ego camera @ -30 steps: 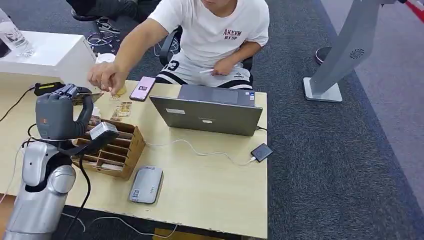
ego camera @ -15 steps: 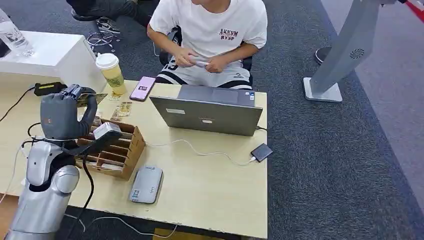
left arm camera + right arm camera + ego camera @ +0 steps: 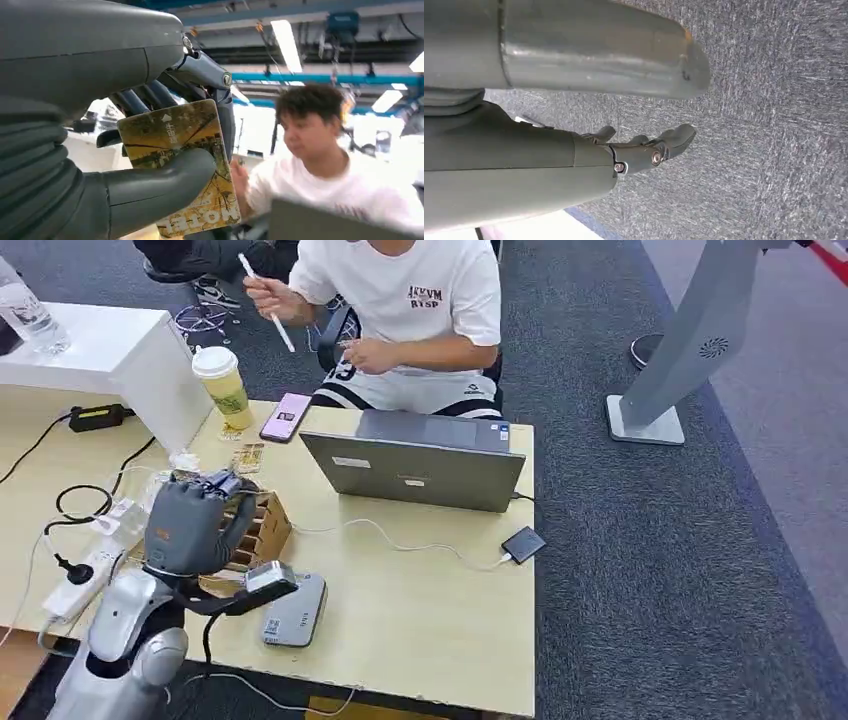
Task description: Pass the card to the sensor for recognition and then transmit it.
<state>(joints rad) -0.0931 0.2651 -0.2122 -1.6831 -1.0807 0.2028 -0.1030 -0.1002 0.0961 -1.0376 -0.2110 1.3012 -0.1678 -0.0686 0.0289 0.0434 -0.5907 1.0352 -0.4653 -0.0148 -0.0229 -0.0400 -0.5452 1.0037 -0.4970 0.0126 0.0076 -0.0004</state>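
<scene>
My left hand (image 3: 190, 525) hovers over the wooden card box (image 3: 262, 530) at the table's left side. In the left wrist view that hand (image 3: 125, 195) pinches a yellow printed card (image 3: 195, 135) between thumb and fingers, the card standing upright. A grey flat reader (image 3: 295, 608) lies on the table just right of my wrist. A small black device (image 3: 523, 543) on a white cable sits farther right. My right hand (image 3: 644, 150) hangs over grey carpet, fingers apart and holding nothing.
A grey laptop (image 3: 415, 468) stands mid-table, with a seated person (image 3: 400, 310) behind it holding a white stick. A lidded cup (image 3: 222, 385), a pink phone (image 3: 285, 416) and a loose card (image 3: 248, 457) lie just left of the laptop. Cables and a power strip (image 3: 75, 585) lie left.
My left hand has come down and to the right, from the far left of the table to over the card box. The person drew their arm back from the table.
</scene>
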